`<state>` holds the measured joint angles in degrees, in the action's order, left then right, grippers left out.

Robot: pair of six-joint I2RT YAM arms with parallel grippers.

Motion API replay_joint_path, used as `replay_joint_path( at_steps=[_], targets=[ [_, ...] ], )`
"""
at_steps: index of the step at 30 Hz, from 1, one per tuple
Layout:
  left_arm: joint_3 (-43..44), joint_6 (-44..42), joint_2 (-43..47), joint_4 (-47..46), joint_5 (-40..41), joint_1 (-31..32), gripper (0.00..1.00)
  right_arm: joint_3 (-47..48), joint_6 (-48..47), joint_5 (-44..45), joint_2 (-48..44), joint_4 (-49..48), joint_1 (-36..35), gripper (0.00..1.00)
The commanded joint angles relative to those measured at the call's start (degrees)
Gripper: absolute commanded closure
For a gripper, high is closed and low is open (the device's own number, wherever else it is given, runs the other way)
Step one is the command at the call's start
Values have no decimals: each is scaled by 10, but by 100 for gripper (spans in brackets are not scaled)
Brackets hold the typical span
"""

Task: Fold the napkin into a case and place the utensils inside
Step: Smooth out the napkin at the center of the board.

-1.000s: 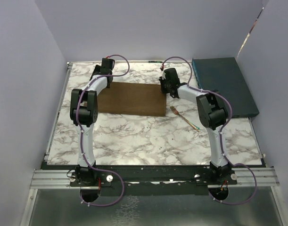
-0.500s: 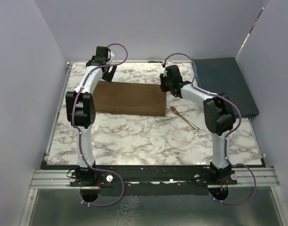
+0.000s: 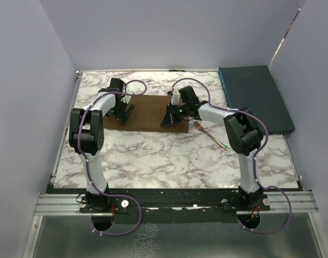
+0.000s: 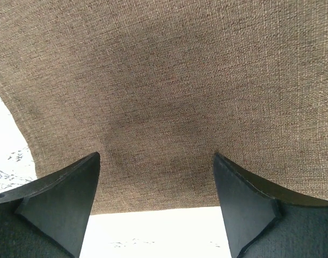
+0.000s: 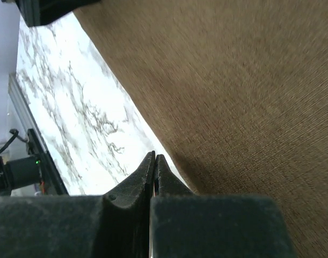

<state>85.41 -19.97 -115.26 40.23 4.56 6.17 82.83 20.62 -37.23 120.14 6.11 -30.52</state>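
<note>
The napkin lies flat as a brown oblong on the marble table, directly beneath the left gripper, whose jaws stand wide apart over the weave, holding nothing. The right gripper is pressed shut with its tips at the cloth's near edge, and no fabric shows between them. Dragged sideways, those closed tips would likely skew the cloth rather than lift it. The left jaws, closing on the flat left end, might only bunch it. The fork lies just right of the right gripper, where a swinging wrist could knock it away.
</note>
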Motion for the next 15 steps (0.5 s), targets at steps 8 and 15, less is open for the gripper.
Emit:
replay_joint_path(
  at_steps=[8, 15],
  targets=[
    [-72, -9, 14, -68, 41, 0, 15, -40, 19, -10, 42, 59, 14, 99],
    [-102, -12, 19, -104, 69, 0, 15, -100, 22, -26, 29, 52, 40, 99]
  ],
)
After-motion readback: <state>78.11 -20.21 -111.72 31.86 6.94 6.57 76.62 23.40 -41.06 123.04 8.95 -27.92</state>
